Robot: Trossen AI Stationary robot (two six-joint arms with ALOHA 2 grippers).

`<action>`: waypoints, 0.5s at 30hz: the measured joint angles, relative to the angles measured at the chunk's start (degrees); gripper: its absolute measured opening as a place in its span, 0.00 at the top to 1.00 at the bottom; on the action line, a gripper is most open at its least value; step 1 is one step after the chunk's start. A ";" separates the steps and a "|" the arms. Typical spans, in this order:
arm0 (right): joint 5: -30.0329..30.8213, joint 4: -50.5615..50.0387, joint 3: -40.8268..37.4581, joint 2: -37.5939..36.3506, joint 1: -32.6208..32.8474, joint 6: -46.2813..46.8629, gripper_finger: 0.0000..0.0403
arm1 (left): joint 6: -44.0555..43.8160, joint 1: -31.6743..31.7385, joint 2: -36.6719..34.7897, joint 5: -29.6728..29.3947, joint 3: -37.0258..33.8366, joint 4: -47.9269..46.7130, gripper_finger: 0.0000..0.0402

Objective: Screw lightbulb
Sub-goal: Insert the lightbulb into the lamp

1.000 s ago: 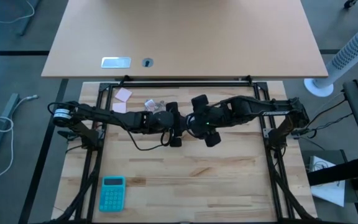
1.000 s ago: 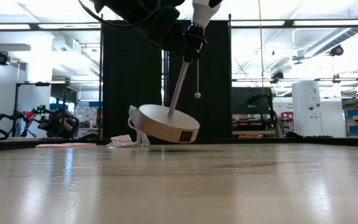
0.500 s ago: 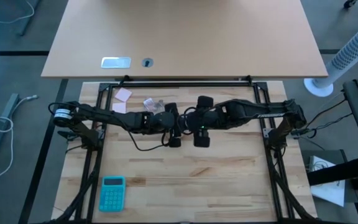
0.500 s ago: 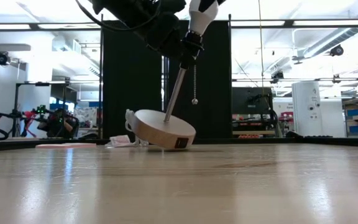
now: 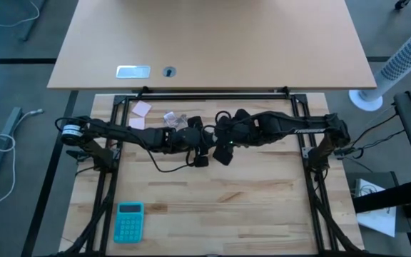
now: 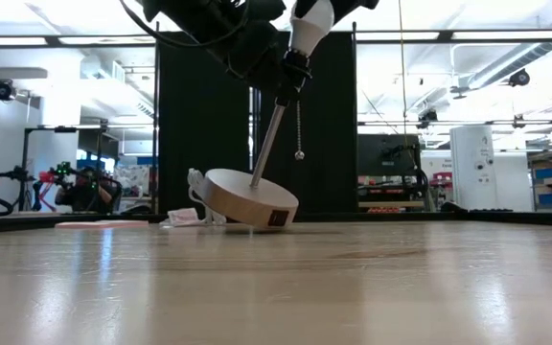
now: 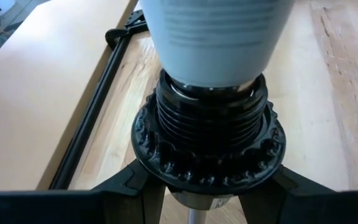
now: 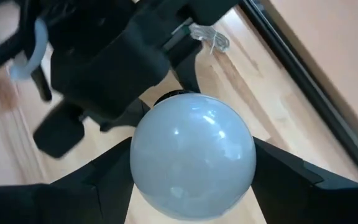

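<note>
Lightbulb (image 8: 192,155), pale and frosted, sits with its base in the black ribbed socket (image 7: 209,140) at the top of a lamp, high above the table. The right gripper (image 8: 191,180) has a dark finger on each side of the bulb's round head, not yet closed on it. Just below, the left gripper (image 7: 201,199) clamps the socket, its two fingers (image 7: 129,186) pressed against the socket's flanged collar. In the low view a thin metal rod (image 6: 266,144) slants down from the socket to a round wooden disc (image 6: 241,196), which is tilted, one edge on the table (image 6: 276,287) and the other raised. A small bead chain (image 6: 299,125) hangs beside the rod. From above, both arms meet near the middle of the table, with a turquoise calculator (image 5: 128,221) well apart near its front left corner.
</note>
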 joint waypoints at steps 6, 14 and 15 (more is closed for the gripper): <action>-1.92 -0.48 1.69 0.09 -1.67 12.10 0.34 | 0.03 0.02 -0.11 -0.23 0.08 0.21 0.62; -6.28 -0.32 1.95 0.09 -2.55 20.27 0.31 | 0.55 0.00 -0.13 -0.20 0.09 -0.03 0.62; -7.16 0.06 2.00 0.08 -2.56 20.40 0.30 | 0.72 0.00 -0.13 -0.22 0.09 0.17 0.62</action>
